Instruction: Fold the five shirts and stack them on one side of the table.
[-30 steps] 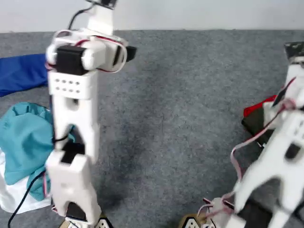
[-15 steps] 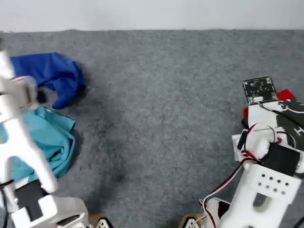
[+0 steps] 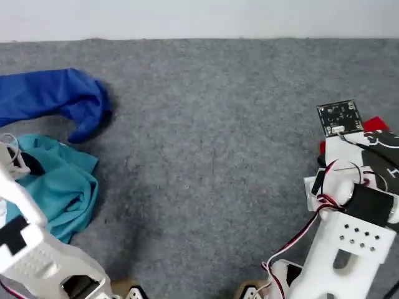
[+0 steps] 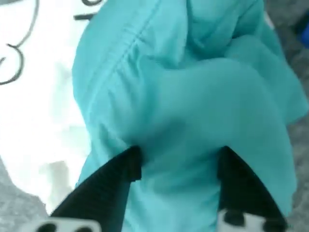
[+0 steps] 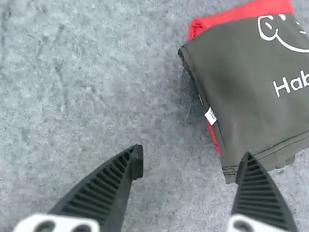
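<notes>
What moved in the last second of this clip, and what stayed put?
The left arm swung off the table's middle to the side and dropped low. The open left end effector now hangs over the crumpled teal shirt, gripping nothing. The right arm drew in beside the folded dark grey shirt, then held still, right end effector open. The crumpled blue shirt stayed put.

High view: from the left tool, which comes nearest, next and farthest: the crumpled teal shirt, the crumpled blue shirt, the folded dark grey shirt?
1. Crumpled teal shirt, right under the left tool, on the left side.
2. Crumpled blue shirt, farther back on the left.
3. Folded dark grey shirt, far across on the right side.
</notes>
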You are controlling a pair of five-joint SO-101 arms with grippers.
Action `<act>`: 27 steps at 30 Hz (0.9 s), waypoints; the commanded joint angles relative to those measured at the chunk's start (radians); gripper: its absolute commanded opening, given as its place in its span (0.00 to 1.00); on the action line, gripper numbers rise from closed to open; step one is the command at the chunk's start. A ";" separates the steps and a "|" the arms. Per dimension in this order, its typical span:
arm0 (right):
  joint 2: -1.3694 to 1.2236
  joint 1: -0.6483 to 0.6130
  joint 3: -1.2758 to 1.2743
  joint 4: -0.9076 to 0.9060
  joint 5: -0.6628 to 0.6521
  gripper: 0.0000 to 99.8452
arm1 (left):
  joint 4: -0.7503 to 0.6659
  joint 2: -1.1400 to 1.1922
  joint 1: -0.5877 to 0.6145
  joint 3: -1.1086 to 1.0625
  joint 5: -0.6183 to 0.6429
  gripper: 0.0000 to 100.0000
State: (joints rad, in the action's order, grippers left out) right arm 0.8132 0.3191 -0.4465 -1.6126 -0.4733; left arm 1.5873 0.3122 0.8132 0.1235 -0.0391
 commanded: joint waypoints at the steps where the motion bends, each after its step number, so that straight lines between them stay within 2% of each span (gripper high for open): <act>1: 0.002 -0.007 0.005 0.008 0.005 0.31 | -0.015 0.049 0.003 0.004 0.002 0.25; 4: -0.002 -0.007 0.005 0.008 0.005 0.31 | -0.035 0.091 -0.012 0.004 0.002 0.21; 8: -0.004 -0.007 0.005 0.010 0.005 0.31 | -0.052 0.101 -0.078 0.005 0.000 0.01; 14: -0.004 -0.007 0.005 0.010 0.005 0.31 | 0.066 0.058 -0.270 0.151 -0.012 0.01; 17: -0.004 -0.027 0.005 0.008 0.006 0.31 | 0.166 0.014 -0.436 0.280 -0.012 0.01; 22: 0.004 -0.050 0.005 0.008 0.009 0.31 | 0.164 -0.037 -0.838 0.315 -0.034 0.01; 27: 0.005 -0.048 0.008 0.008 0.011 0.31 | 0.121 0.061 -1.231 0.288 -0.236 0.01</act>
State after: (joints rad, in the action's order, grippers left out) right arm 0.8132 0.2762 -0.4465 -1.6126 -0.4733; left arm 1.7346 0.3521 -0.1765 0.4012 -0.1711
